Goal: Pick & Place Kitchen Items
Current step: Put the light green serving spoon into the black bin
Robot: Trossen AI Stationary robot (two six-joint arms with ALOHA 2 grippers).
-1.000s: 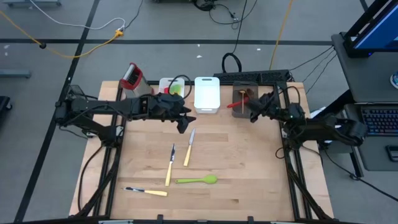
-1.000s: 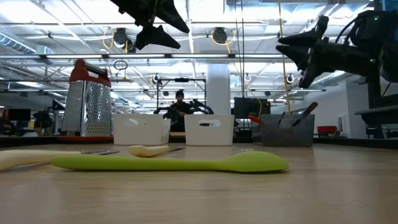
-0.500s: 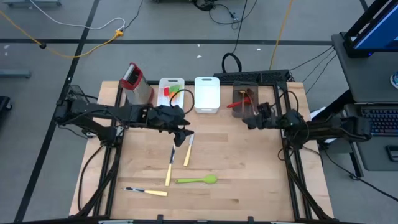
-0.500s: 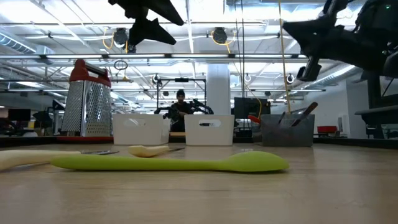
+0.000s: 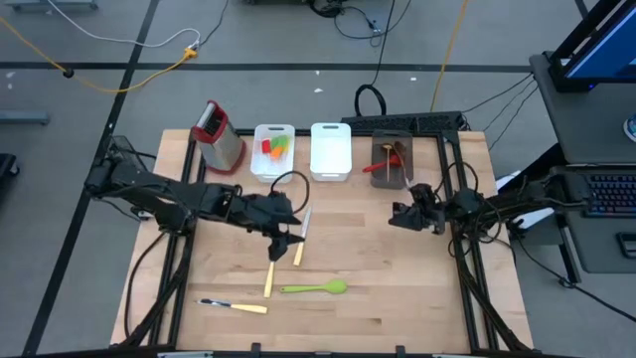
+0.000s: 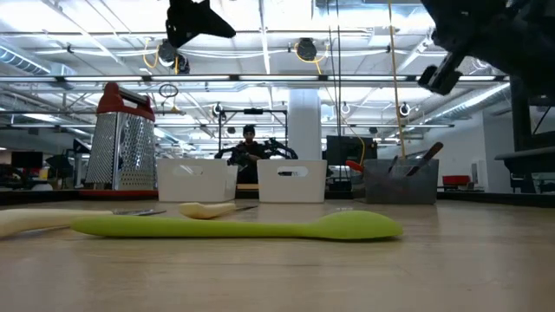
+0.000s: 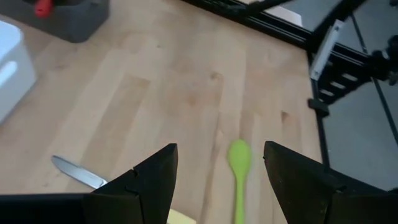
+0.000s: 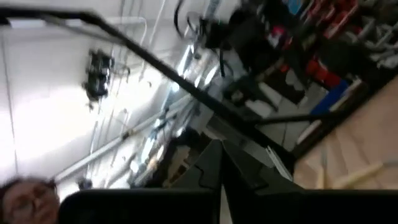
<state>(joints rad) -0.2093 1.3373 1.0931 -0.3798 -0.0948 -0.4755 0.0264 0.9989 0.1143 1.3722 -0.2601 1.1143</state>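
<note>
— Knives first: why does the left gripper [image 5: 288, 237] hover over that pair of cream-handled knives [image 5: 286, 249] in the middle of the table [image 5: 397, 288]?
— Judging by its pose, it is lining up a pick. Its jaws stand well apart with nothing between them; the left wrist view shows one knife blade [image 7: 78, 172] and the green spoon [image 7: 238, 174] lying on the wood below the fingers [image 7: 146, 180].
— And the right gripper [image 5: 405, 216]?
— It hangs above bare wood right of centre, jaws closed on nothing, swinging back from the dark bin.
— Where do the other items lie?
— The green spoon [image 5: 314, 288] lies flat on the near side, a third cream-handled knife [image 5: 235, 306] near left. Red, green and orange pieces sit in the left white bin [image 5: 272, 149]; a red utensil and a wooden spoon stand in the dark bin [image 5: 391, 159] at the far side.
— So the bins look like the drop points?
— Likely. The middle white bin [image 5: 330, 151] shows nothing inside, and the box grater [image 5: 216, 134] stands at the far left.
</note>
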